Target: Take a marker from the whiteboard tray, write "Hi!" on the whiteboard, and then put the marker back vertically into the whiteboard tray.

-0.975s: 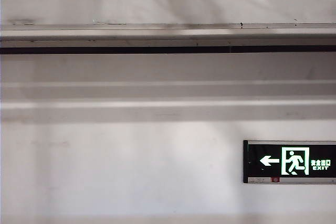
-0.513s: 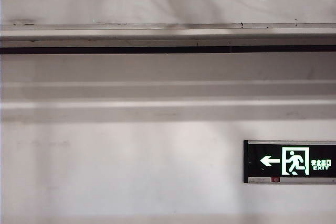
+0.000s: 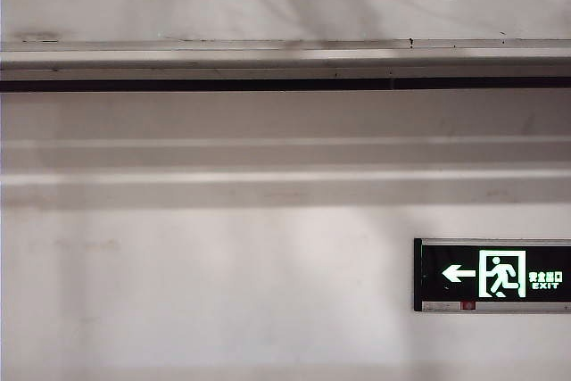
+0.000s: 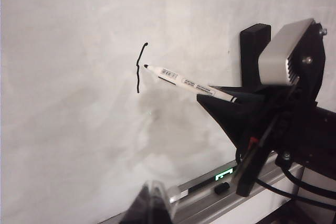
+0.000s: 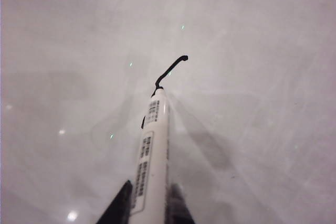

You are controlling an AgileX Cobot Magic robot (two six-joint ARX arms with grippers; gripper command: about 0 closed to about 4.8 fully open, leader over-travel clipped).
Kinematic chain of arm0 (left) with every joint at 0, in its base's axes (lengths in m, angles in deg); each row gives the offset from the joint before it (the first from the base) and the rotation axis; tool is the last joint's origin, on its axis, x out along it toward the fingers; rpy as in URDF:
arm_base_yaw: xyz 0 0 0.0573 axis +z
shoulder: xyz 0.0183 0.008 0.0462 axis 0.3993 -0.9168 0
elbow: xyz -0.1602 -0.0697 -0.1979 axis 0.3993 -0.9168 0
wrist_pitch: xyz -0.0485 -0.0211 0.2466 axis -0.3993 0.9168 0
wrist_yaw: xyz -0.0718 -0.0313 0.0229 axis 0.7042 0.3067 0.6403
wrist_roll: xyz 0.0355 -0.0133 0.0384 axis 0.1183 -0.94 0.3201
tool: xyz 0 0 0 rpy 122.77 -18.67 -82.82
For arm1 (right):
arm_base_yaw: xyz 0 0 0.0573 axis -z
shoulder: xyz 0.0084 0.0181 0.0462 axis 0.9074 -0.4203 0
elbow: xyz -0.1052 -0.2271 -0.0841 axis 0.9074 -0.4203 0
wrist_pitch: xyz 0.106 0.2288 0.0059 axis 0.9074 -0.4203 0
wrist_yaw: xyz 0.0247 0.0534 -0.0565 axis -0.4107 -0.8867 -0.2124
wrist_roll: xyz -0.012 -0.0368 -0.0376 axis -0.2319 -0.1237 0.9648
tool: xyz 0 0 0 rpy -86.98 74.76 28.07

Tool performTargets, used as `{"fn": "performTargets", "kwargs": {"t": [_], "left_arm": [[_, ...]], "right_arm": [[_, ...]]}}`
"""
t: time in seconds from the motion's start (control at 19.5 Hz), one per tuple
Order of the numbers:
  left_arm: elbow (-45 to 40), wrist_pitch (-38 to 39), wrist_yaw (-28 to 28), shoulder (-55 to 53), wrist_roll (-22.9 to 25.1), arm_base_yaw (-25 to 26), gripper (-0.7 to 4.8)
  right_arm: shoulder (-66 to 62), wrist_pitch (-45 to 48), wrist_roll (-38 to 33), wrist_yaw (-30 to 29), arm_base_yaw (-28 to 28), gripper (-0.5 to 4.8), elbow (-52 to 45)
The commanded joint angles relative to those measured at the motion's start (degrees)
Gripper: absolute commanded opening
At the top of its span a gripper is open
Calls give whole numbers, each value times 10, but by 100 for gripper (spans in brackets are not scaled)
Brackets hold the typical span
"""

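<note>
one marker [image 4: 190,84] is seen, uncapped, with a white labelled barrel; one wavy black stroke [image 4: 139,67] has been drawn on the one whiteboard [image 4: 79,129]. one whiteboard tray [image 3: 285,53] runs the full width of the exterior view, above a thin black strip [image 3: 285,85], and one lit exit sign [image 3: 492,275] is fixed to the wall below at the right. a small dark object [image 4: 222,188], possibly the cap, lies on the tray in the left wrist view; it is too small to be identified with certainty.

neither arm is shown in the exterior view. in the left wrist view the right arm is raised in front of the board, above the tray, with the right gripper [image 4: 234,99] pointed at the board and the marker projecting from it at a slant. the right gripper is closed on the rear of the barrel, the dark fingers [image 5: 119,207] being pressed to either side of it in the right wrist view. the marker tip is set at the black stroke, about midway along it, just off the board.

of the left gripper [image 4: 149,205] only a blurred dark and translucent tip is caught at the frame edge, low near the tray; it is closed, and nothing is seen held in it.
</note>
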Motion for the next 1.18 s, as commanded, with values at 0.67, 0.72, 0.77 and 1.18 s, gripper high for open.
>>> {"fn": "performTargets", "kwargs": {"t": [0.67, 0.72, 0.77, 1.18], "left_arm": [[2, -7, 3, 3, 0, 0, -6], [2, -7, 3, 3, 0, 0, -6], [2, -7, 3, 3, 0, 0, -6], [2, -7, 3, 3, 0, 0, -6]], "right_arm": [[-6, -1, 16, 56, 3, -6, 3], [-5, -1, 20, 66, 3, -6, 3], [-4, -1, 24, 68, 3, -6, 3], [10, -18, 30, 104, 4, -6, 3]]}}
